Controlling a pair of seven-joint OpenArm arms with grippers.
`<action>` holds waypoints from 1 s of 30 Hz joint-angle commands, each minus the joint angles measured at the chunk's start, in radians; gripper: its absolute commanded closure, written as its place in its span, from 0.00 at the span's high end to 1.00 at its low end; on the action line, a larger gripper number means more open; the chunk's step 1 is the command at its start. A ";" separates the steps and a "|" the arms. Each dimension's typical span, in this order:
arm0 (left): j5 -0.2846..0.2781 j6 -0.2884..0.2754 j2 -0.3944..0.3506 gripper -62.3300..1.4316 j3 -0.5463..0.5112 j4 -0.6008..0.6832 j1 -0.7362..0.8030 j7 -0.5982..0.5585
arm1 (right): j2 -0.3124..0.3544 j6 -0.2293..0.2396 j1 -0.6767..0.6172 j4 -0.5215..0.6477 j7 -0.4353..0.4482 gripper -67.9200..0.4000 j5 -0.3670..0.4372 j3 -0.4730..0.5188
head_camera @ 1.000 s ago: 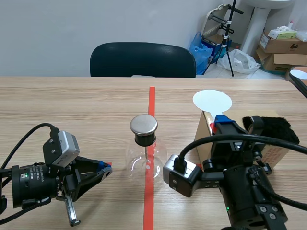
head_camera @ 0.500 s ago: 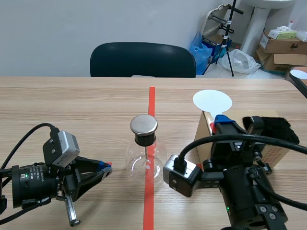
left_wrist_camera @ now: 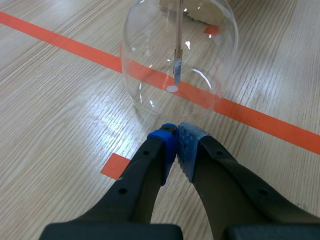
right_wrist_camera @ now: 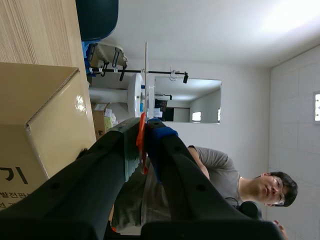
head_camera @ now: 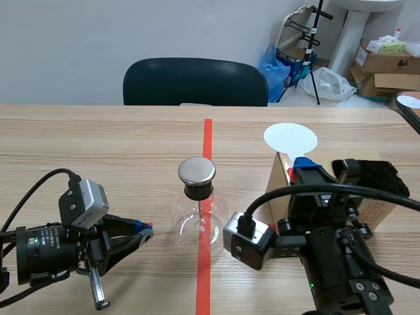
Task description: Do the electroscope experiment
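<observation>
The electroscope is a round glass flask (head_camera: 199,222) with a black neck and a metal cap (head_camera: 197,170), standing on the red tape line at mid-table. In the left wrist view the flask (left_wrist_camera: 150,75) sits just ahead of my left gripper (left_wrist_camera: 176,136), with a thin rod and foil leaf (left_wrist_camera: 177,65) inside. My left gripper (head_camera: 142,232) lies low, left of the flask, shut on nothing. My right gripper (head_camera: 302,165) points level forward, shut on the red handle (right_wrist_camera: 141,140) of a paddle with a white disc (head_camera: 290,138).
A cardboard box (head_camera: 377,205) with a black furry cloth (head_camera: 371,174) on it stands behind the right arm; the box (right_wrist_camera: 35,115) is beside the right gripper. A dark chair (head_camera: 195,82) is at the far edge. A person (right_wrist_camera: 235,182) is off beyond the table.
</observation>
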 commanded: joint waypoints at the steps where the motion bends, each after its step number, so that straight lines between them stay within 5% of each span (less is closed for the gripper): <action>1: -0.013 -0.002 0.002 0.07 -0.003 0.022 -0.008 -0.022 | 0.008 -0.011 0.011 0.009 -0.005 0.02 -0.001 0.006; 15: -0.013 -0.002 0.002 0.07 -0.003 0.022 -0.008 -0.022 | 0.008 -0.011 0.011 0.009 -0.009 0.02 -0.001 0.006; 30: -0.013 -0.002 0.002 0.07 -0.003 0.022 -0.008 -0.022 | 0.008 -0.011 0.011 0.009 0.323 0.02 -0.001 0.006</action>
